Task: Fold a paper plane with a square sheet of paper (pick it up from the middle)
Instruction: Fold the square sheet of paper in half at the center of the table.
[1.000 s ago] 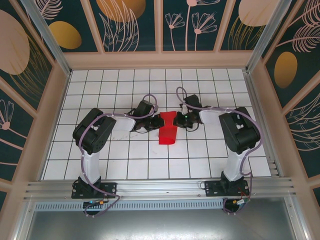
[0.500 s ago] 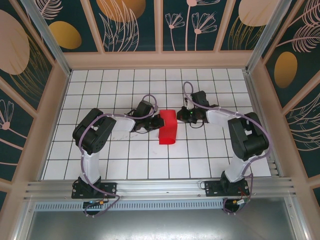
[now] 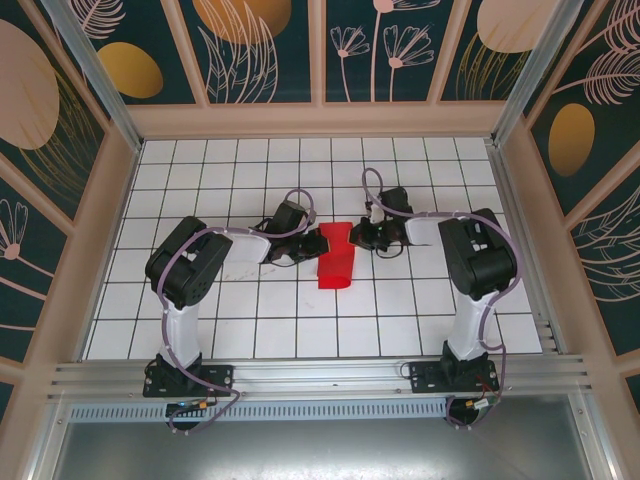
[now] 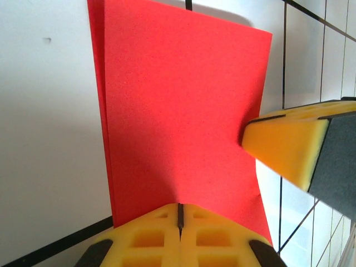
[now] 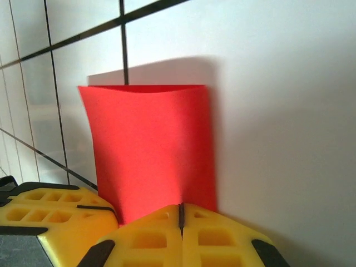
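You have the left tool (image 3: pixel 319 243) and the right tool (image 3: pixel 358 237) each clenched on opposite edges of the doubled square sheet of paper (image 3: pixel 337 262) at the middle of the desk (image 3: pixel 250 322). Bare grid lies open toward every edge.

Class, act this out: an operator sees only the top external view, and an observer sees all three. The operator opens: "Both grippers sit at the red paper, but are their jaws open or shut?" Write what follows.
Observer: In the left wrist view the left gripper is shut, with its tips meeting the edge of the square sheet of paper.
Operator: And the right one?
Observer: In the right wrist view the right gripper is shut too, tips at the sheet's edge. I cannot tell whether it pinches the sheet.
Operator: Is the sheet a single layer?
Observer: No. The left wrist view shows a second layer peeking out along one side.
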`<action>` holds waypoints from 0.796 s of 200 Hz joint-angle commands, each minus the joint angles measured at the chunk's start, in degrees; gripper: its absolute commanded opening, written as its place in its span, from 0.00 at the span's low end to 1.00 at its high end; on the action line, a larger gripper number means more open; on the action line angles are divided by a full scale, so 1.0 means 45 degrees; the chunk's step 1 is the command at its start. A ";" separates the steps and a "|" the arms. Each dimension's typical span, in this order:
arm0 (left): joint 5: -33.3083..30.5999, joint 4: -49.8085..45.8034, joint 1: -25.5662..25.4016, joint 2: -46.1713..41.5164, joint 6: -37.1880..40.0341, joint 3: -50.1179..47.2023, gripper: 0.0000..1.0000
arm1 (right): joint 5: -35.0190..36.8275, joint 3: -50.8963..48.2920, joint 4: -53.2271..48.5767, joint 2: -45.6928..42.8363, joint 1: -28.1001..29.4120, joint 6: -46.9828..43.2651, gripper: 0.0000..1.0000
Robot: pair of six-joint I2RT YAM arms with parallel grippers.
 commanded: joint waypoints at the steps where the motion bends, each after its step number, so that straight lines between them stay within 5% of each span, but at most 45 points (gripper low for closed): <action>1: -0.2463 -0.3883 0.0134 0.1697 0.0516 -0.1224 0.00 | 0.1022 -0.0600 0.0108 -0.0442 -0.1012 0.0112 0.00; 45: -0.2389 -0.3863 0.0153 0.1668 0.0579 -0.1127 0.00 | 0.1354 -0.0268 0.0594 -0.1992 0.0168 0.0631 0.00; 86: -0.2371 -0.3844 0.0141 0.1719 0.0578 -0.1068 0.00 | 0.1012 0.0597 0.0919 -0.0624 0.1099 0.1193 0.00; 159: -0.2322 -0.3788 0.0140 0.1685 0.0585 -0.1282 0.00 | 0.1612 0.1272 0.0795 0.1012 -0.0284 0.1256 0.00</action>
